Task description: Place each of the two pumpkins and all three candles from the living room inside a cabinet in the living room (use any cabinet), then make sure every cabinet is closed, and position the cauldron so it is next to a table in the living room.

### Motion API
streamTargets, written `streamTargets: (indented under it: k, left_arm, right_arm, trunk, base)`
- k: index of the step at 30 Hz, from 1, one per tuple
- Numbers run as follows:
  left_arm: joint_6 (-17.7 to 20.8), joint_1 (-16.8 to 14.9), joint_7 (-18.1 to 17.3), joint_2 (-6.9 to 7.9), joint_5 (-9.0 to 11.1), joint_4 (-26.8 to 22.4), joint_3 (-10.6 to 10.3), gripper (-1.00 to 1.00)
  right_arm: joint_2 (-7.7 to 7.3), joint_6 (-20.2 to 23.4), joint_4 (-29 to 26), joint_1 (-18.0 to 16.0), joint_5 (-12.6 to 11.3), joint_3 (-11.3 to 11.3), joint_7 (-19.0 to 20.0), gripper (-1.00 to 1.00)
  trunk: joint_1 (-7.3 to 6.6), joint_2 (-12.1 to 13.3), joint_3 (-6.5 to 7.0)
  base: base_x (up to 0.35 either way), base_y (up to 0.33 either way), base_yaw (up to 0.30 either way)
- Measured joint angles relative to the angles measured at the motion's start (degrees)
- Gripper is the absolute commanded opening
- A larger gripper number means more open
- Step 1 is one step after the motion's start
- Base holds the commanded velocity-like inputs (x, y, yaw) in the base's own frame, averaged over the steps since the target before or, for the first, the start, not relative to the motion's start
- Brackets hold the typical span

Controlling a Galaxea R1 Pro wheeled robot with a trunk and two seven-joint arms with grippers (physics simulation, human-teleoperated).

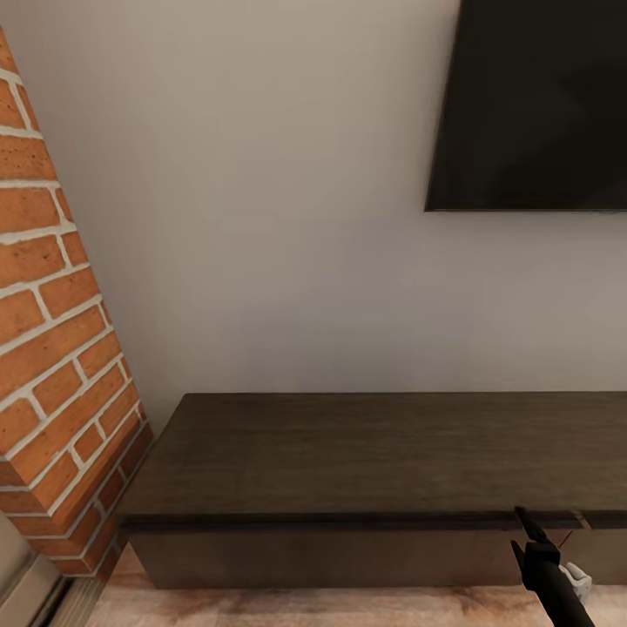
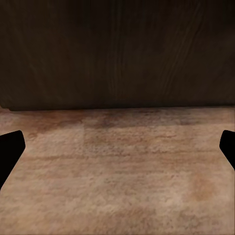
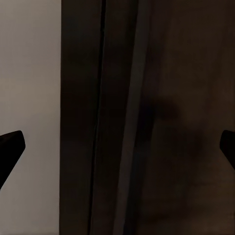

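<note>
The long, low dark brown cabinet (image 1: 366,453) stands against the wall, and its plain drawer fronts (image 1: 331,557) look closed. My right gripper (image 1: 529,533) reaches up at the cabinet's top front edge, near a seam between two fronts. In the right wrist view this gripper (image 3: 117,152) is open, its fingertips wide apart over the cabinet's edge (image 3: 103,117), with nothing between them. My left gripper (image 2: 117,152) is open too, held low over the wood floor (image 2: 117,171) and facing the cabinet front (image 2: 117,49). The pumpkins, candles, cauldron and table are out of view.
The brick fireplace (image 1: 52,348) rises at the left, close to the cabinet's left end. A black TV (image 1: 540,104) hangs on the pale wall (image 1: 261,218) above the cabinet's right part. Light plank floor (image 1: 305,610) runs along the cabinet's foot.
</note>
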Motion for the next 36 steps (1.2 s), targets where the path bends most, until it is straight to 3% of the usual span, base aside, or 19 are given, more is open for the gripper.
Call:
streamTargets:
  k: [13,14,20,36]
  left_arm:
    - [0.0,0.0,0.0,0.0,0.0,0.0,0.0,1.0]
    - [0.0,0.0,0.0,0.0,0.0,0.0,0.0,1.0]
    - [0.0,0.0,0.0,0.0,0.0,0.0,0.0,1.0]
    - [0.0,0.0,0.0,-0.03,-0.1,0.1,0.0,1.0]
  right_arm:
    - [0.01,0.0,0.0,0.0,0.0,0.0,0.0,1.0]
    - [0.0,0.0,0.0,0.0,0.0,0.0,0.0,-1.0]
    - [0.04,-0.5,0.1,0.1,0.7,0.0,-1.4,-1.0]
    - [0.03,-0.6,0.1,0.1,0.8,0.0,-0.8,-1.0]
  trunk:
    - [0.01,0.0,0.0]
    - [0.01,0.0,0.0]
    - [0.02,0.0,-0.01]
    - [0.02,0.0,-0.01]
  base:
    - [0.008,0.0,0.0]
    - [0.0,0.0,0.0]
    - [0.0,0.0,0.0]
    - [0.0,0.0,0.0]
